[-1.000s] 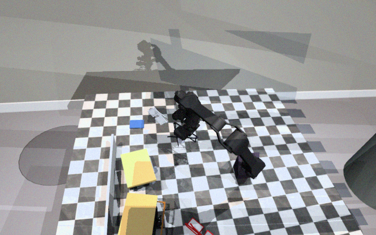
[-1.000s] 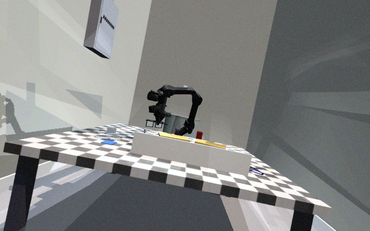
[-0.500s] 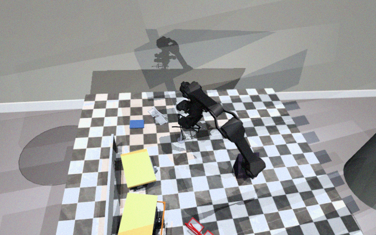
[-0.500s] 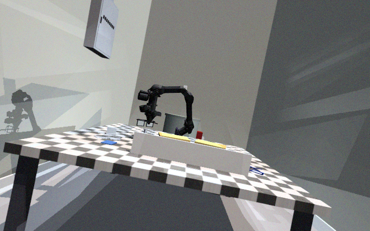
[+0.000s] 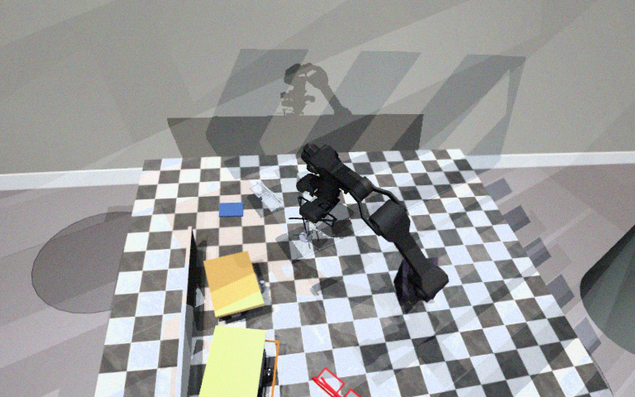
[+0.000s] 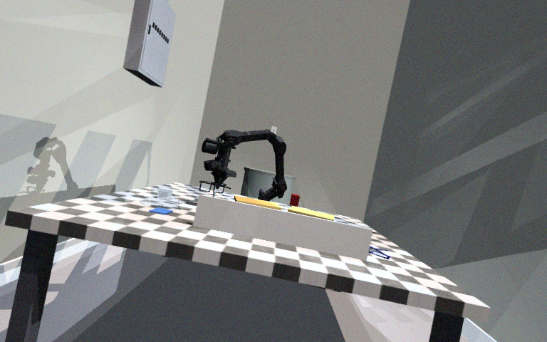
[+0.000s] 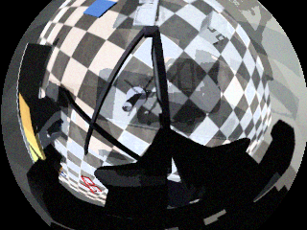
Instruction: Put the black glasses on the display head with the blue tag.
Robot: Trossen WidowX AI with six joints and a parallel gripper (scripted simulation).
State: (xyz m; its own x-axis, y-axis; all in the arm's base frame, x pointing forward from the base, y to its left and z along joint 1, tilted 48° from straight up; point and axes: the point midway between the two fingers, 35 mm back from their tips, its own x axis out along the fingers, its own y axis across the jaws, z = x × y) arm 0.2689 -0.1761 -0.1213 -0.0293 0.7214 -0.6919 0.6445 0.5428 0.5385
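Observation:
The black glasses [image 5: 295, 217] [image 6: 206, 182] [image 7: 159, 77] hang from my gripper [image 5: 317, 216] [image 6: 218, 185] [image 7: 163, 131], which is shut on them above the table. In the wrist view their temples reach out from the fingertips. A blue tag [image 5: 231, 209] [image 6: 160, 211] [image 7: 100, 8] lies flat, left of the gripper in the top view. A faint, clear stand-like thing [image 5: 306, 236] [image 7: 134, 96] is below the glasses, apart from them as far as the wrist view shows. Another clear shape [image 5: 265, 195] lies beside the tag. I cannot tell which clear shape is a display head.
A long white panel [image 5: 183, 327] [image 6: 282, 229] stands beside two yellow-topped units [image 5: 234, 283] [image 5: 234, 360]. An orange frame [image 5: 276, 358] is at the nearer unit. Red glasses [image 5: 330, 388] [image 7: 91, 184] and blue glasses [image 6: 380, 254] lie on the table. A red block [image 6: 295, 199] is behind.

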